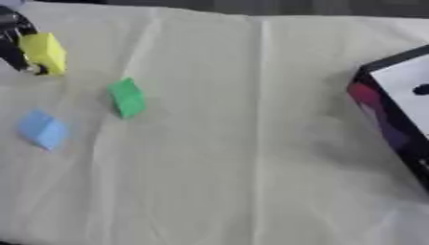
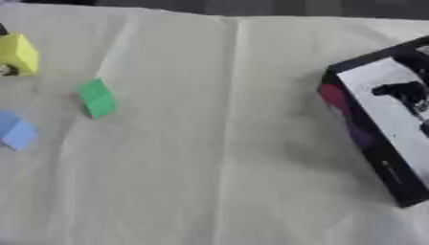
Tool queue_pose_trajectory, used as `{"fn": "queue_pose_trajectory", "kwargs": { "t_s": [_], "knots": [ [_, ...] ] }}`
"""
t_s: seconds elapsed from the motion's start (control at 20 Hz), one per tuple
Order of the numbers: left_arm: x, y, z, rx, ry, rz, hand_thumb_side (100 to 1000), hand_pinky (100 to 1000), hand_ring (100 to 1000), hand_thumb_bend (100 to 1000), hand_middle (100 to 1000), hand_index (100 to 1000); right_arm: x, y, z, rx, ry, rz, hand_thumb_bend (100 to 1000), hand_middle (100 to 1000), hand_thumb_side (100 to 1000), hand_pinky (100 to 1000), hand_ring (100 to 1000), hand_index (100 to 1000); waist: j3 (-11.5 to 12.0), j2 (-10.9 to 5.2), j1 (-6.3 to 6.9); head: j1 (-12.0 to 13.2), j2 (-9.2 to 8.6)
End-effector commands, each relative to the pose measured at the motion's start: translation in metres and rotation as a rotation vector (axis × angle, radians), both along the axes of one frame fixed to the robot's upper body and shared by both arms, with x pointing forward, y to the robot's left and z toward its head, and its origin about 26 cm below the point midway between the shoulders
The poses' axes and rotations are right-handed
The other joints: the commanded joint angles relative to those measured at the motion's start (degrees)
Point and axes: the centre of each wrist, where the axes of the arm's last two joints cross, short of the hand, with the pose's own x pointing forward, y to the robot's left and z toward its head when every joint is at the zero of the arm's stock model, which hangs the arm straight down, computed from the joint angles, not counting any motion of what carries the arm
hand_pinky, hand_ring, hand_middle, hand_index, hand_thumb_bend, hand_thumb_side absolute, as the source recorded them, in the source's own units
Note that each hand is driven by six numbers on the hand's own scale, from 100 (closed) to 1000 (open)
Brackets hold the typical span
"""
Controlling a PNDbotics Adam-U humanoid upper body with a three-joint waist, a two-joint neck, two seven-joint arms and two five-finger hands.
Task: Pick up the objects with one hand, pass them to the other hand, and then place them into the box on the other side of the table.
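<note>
Left eye view: left hand [image 1: 15, 40] pinches yellow block [image 1: 43, 52] at table's [image 1: 251, 143] far-left corner, box [image 2: 385, 115] well apart at right edge.

At the far left edge, my left hand [image 1: 15, 36] shows. It is mostly black, with slim dark fingers running down in narrow bars. Near its upper part there are pale silver-grey patches that catch the light, and a small silvery, rounded bit sits at the lower tip of one finger. I cannot make out any screws, cables or markings on it. My right hand shows over the box at the right edge.
</note>
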Motion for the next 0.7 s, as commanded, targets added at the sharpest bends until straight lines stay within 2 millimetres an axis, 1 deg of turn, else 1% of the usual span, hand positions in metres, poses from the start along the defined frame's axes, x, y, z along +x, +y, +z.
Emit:
{"fn": "queue_pose_trajectory", "kwargs": {
  "t_s": [0.05, 0.15, 0.2, 0.25, 0.35, 0.4, 0.45, 0.55, 0.7],
  "knots": [
    [-0.013, -0.002, 0.028, 0.030, -0.082, -0.043, 100, 797, 632, 288, 415, 460, -0.005, 0.003, 0.034, -0.023, -0.090, 0.039, 100, 997, 310, 946, 755, 974, 0.3, -2.53, -0.22, -1.2, 0.54],
    [-0.015, -0.012, 0.029, 0.022, -0.111, -0.085, 100, 794, 626, 272, 410, 457, -0.006, 0.012, 0.052, -0.038, -0.142, 0.089, 100, 1000, 246, 946, 771, 977, 0.6, -3.42, -0.30, -2.3, 0.69],
    [-0.014, -0.020, 0.027, 0.015, -0.126, -0.111, 100, 791, 622, 255, 405, 455, -0.006, 0.015, 0.060, -0.053, -0.166, 0.118, 100, 1000, 198, 946, 784, 981, 0.8, -3.95, -0.33, -3.0, 0.92],
    [-0.014, -0.028, 0.024, 0.006, -0.139, -0.138, 100, 787, 616, 239, 401, 453, -0.006, 0.019, 0.068, -0.070, -0.187, 0.149, 100, 1000, 177, 948, 798, 983, 1.1, -4.45, -0.38, -3.6, 1.18],
    [-0.012, -0.045, 0.017, -0.018, -0.165, -0.194, 100, 784, 610, 219, 396, 453, -0.005, 0.026, 0.079, -0.102, -0.224, 0.210, 100, 1000, 162, 950, 813, 987, 1.7, -5.36, -0.45, -4.8, 1.63],
    [-0.012, -0.051, 0.013, -0.037, -0.178, -0.213, 100, 780, 604, 219, 400, 453, -0.004, 0.030, 0.085, -0.123, -0.242, 0.236, 100, 1000, 111, 951, 820, 986, 1.9, -5.58, -0.50, -5.2, 1.68],
    [-0.012, -0.058, 0.010, -0.059, -0.193, -0.237, 100, 778, 601, 183, 390, 450, -0.004, 0.034, 0.091, -0.148, -0.257, 0.260, 100, 1000, 149, 951, 822, 985, 2.2, -5.96, -0.51, -5.7, 1.86],
    [-0.012, -0.073, 0.000, -0.109, -0.223, -0.290, 100, 770, 589, 147, 386, 448, -0.002, 0.044, 0.098, -0.194, -0.269, 0.310, 100, 1000, 151, 949, 825, 983, 2.8, -6.61, -0.45, -6.5, 2.34],
    [-0.014, -0.098, -0.016, -0.194, -0.260, -0.357, 100, 768, 586, 140, 390, 451, 0.000, 0.063, 0.106, -0.250, -0.271, 0.387, 100, 1000, 169, 947, 823, 982, 3.7, -7.20, -0.35, -7.4, 2.79]
  ]
}}
